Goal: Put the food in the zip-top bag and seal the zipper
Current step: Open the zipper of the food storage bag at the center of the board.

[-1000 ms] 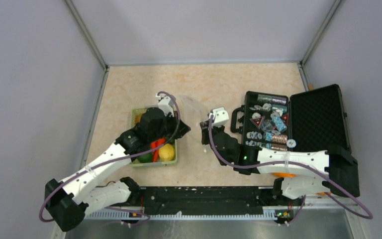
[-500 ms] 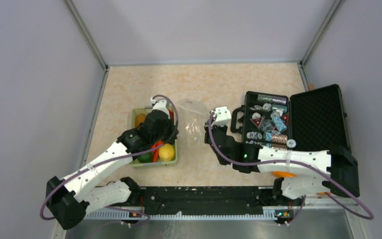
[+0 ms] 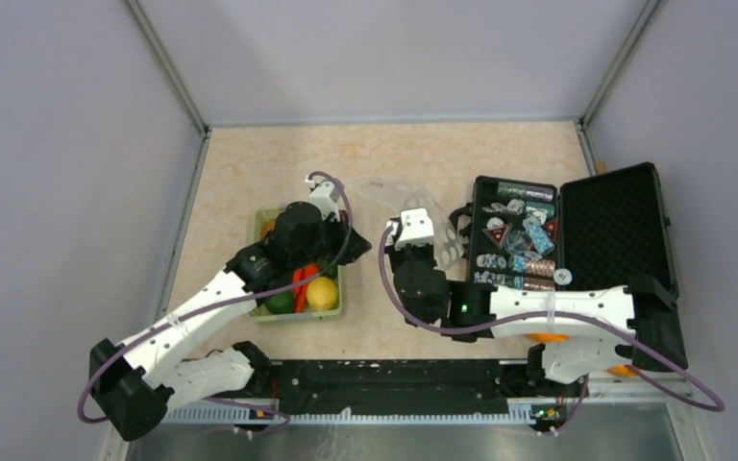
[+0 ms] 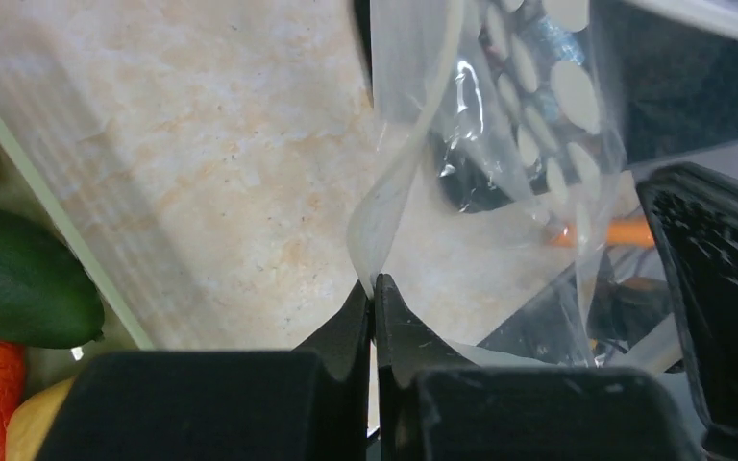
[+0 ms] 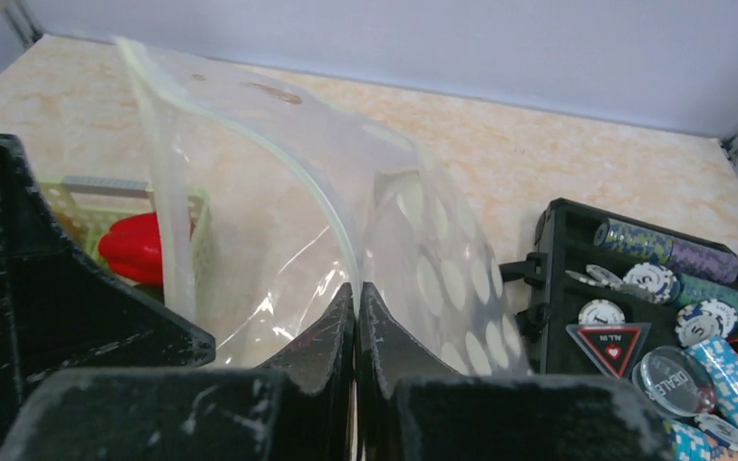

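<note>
The zip-top bag (image 3: 381, 195), clear with white dots, hangs between my two arms, its mouth pulled apart. My left gripper (image 4: 375, 288) is shut on one side of the bag's edge, pinching the whitish zipper (image 4: 396, 182). My right gripper (image 5: 356, 293) is shut on the other side, where the zipper (image 5: 288, 158) curves up from its tips. The bag (image 5: 442, 279) looks empty. The food (image 3: 300, 286) lies in the pale green basket (image 3: 258, 229) under my left arm: a yellow piece (image 3: 322, 294), a dark green one (image 4: 19, 288), a red pepper (image 5: 139, 245).
An open black case (image 3: 615, 226) with poker chips and shiny packets (image 5: 673, 288) lies at the right, close beside the bag and my right wrist. Grey walls close in the table on three sides.
My right wrist has risen a little and turned. My left gripper dipped back, then swung right again. The bag's mouth now stands wider between the two grippers.
</note>
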You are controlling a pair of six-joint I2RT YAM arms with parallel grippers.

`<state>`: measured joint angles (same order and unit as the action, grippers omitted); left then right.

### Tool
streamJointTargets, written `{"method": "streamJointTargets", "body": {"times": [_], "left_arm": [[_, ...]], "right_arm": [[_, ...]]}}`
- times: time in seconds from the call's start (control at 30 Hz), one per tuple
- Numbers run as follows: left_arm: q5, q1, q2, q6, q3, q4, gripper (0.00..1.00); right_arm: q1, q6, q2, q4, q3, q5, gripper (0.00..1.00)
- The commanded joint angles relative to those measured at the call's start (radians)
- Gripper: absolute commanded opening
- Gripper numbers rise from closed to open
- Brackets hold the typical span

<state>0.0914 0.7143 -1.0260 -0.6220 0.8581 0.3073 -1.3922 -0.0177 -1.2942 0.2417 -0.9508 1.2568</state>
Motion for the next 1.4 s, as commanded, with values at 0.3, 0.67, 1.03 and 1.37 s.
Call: {"method": "streamJointTargets", "body": {"times": [0.3,0.67,1.03,1.37], "left_arm": [[-0.191,-0.011,-0.052,-0.076,-0.114,0.02,0.0],[-0.17,-0.011,0.016,-0.039,-0.106,-0.014,0.29],[-0.17,-0.011,0.08,-0.024,-0.111,0.063,0.58],[-0.341,-0.011,0.231,-0.054,-0.141,0.231,0.93]], "right_arm": [[0.152,-0.439,-0.077,-0.438,-0.075,-0.367,0.0],[0.191,-0.475,-0.141,-0.366,-0.075,-0.531,0.0],[0.243,-0.532,-0.132,-0.291,-0.019,-0.635,0.0],[0.264,-0.582,-0.131,-0.28,0.004,-0.66,0.0]]}}
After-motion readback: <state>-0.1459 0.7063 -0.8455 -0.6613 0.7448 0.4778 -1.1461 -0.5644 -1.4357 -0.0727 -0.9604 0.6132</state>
